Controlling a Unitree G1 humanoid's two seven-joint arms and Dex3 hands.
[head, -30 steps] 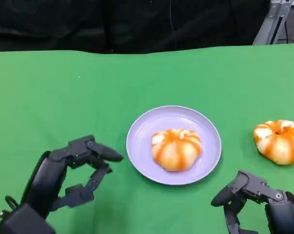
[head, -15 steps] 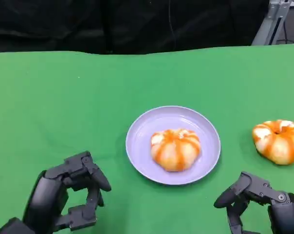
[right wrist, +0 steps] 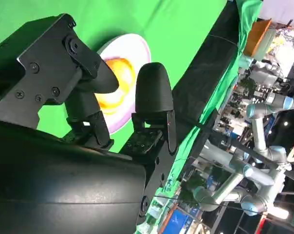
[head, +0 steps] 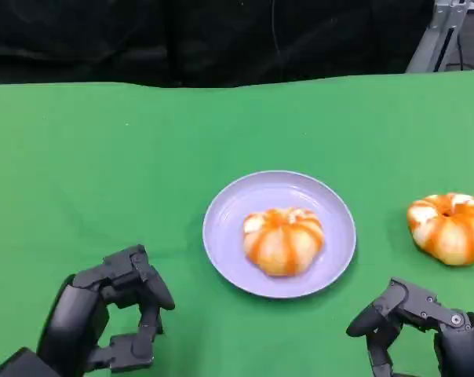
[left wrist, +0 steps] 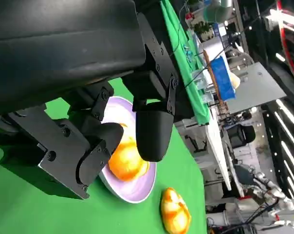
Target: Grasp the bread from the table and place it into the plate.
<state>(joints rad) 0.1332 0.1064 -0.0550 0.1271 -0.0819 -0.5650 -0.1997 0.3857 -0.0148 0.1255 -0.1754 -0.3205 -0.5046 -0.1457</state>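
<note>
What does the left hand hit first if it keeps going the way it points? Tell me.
Probably nothing on the table. The left hand holds nothing, and in the left wrist view its fingers point about level, above the plate, with the bread on it just beyond. Its height above the table is unclear.

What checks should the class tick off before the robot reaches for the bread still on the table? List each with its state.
1. Second bread lies on the green table, apart from the plate: ok.
2. Right hand holds nothing: ok.
3. Left hand clear of the plate: ok.
4. Plate already carries a bread; room for another: cannot tell.
5. Path from right hand to the second bread unobstructed: ok.
</note>
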